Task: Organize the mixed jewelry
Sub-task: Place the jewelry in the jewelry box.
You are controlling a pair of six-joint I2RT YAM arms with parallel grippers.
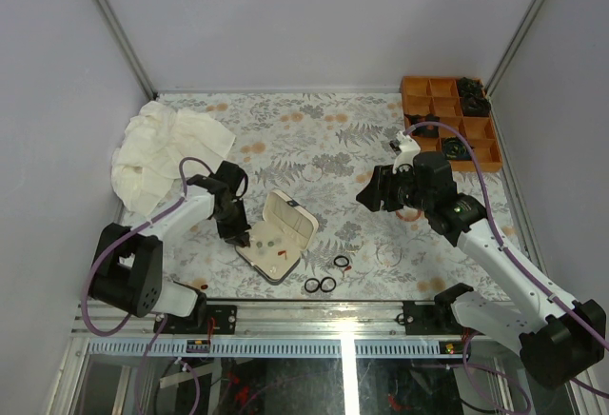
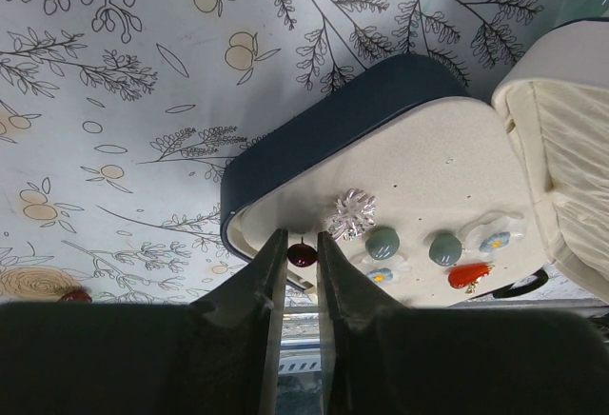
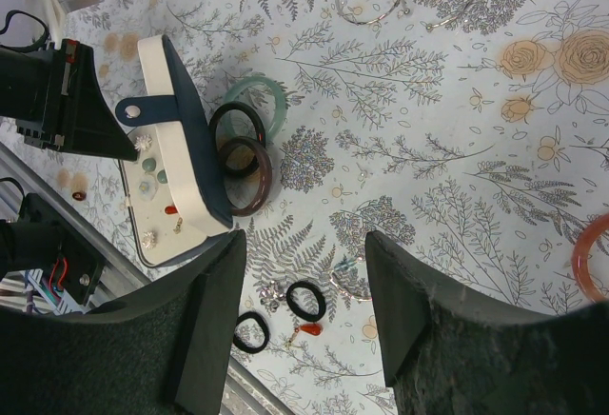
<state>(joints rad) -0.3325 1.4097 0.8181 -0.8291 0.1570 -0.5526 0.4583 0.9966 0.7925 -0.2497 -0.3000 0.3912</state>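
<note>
Three grey walls (image 1: 57,53) surround floral tablecloth (image 1: 314,139) bearing jewelry (image 1: 320,285).

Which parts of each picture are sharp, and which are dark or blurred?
Top external: even light, jewelry case small but clear. Left wrist: snowflake stud sharp, left fingers dark and soft. Right wrist: floral tablecloth sharp, right fingers dark, blurred.

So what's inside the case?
Silver snowflake, two grey-green studs, blue flower studs, a red piece, a dark red bead between the left gripper's fingers, which cover the case's near edge.
</note>
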